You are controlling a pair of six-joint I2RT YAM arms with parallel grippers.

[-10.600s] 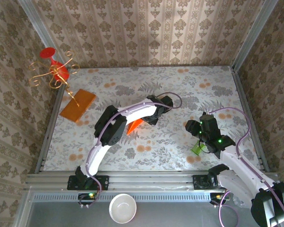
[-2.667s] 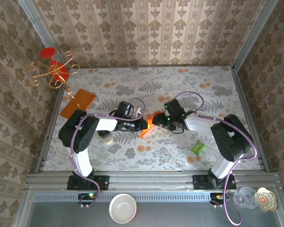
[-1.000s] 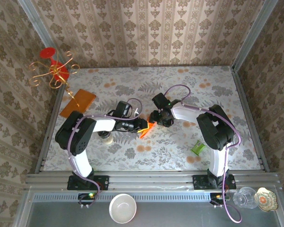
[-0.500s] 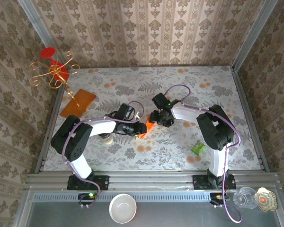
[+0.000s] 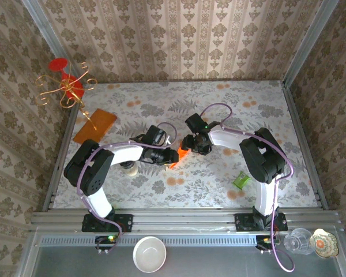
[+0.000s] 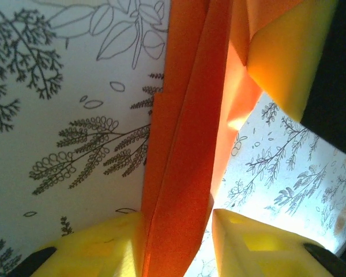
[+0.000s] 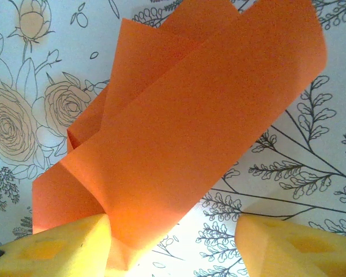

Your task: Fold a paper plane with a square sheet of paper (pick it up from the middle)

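The creased square sheet of paper point(image 5: 183, 154) is found at the middle of the bench point(image 5: 230, 104), straddled by the left pincer point(image 6: 176, 228), whose pinch cannot be confirmed. The right pincer point(image 7: 173, 228) is spread open beside it. The layers should be squared before the crease is pressed; no writing can be read.

The folded sheet of paper point(image 5: 181, 154) is a plain, bright red-orange. The desk point(image 5: 265, 104) is pale grey-white, printed with grey ferns and small orange blossoms. The left pincer point(image 6: 177, 242) and right pincer point(image 7: 173, 245) have yellow pads point(image 6: 265, 248). The walls point(image 5: 179, 34) carry beige damask stripes. At upper left is a duller amber sheet point(image 5: 95, 127), and at lower right a small green thing point(image 5: 241, 180).
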